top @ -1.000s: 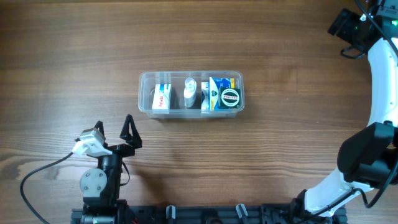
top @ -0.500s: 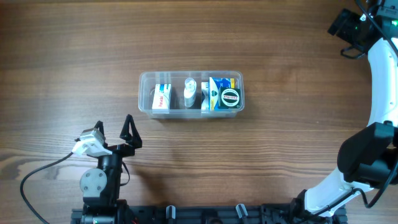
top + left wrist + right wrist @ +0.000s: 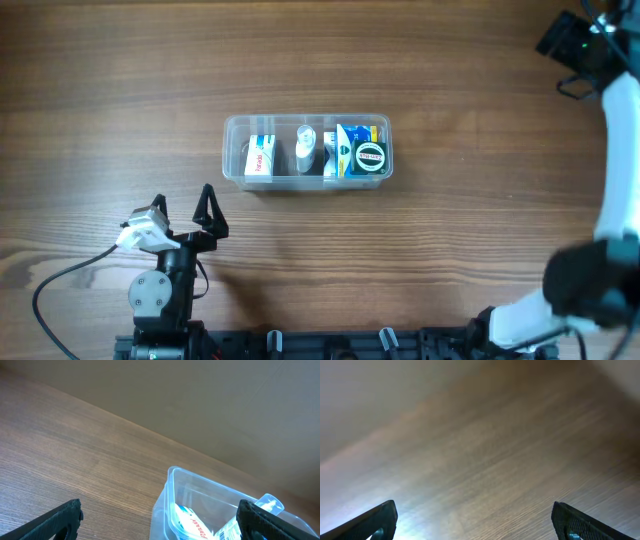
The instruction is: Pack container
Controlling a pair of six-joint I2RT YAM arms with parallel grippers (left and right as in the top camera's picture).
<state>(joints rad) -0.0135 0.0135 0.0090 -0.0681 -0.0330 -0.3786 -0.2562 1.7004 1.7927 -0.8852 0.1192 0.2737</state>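
The clear plastic container (image 3: 232, 150) sits mid-table and holds a white box with red print, a small white bottle, a blue-and-yellow packet and a square dark-green box with a round white label. It also shows in the left wrist view (image 3: 172, 491). My left gripper (image 3: 183, 213) rests open and empty near the front left, its fingers pointing toward the container, apart from it. In its wrist view the left gripper (image 3: 160, 520) frames the container's left end. My right arm reaches to the far right corner; its gripper (image 3: 475, 520) is open and empty over bare wood.
The wooden table (image 3: 450, 250) surrounds the container. The right arm (image 3: 620, 150) runs along the right edge. A cable (image 3: 60, 285) trails from the left gripper's camera mount at the front left.
The right arm's upper end has shifted slightly to the right and up at the far right corner. The left arm and the container have not moved.
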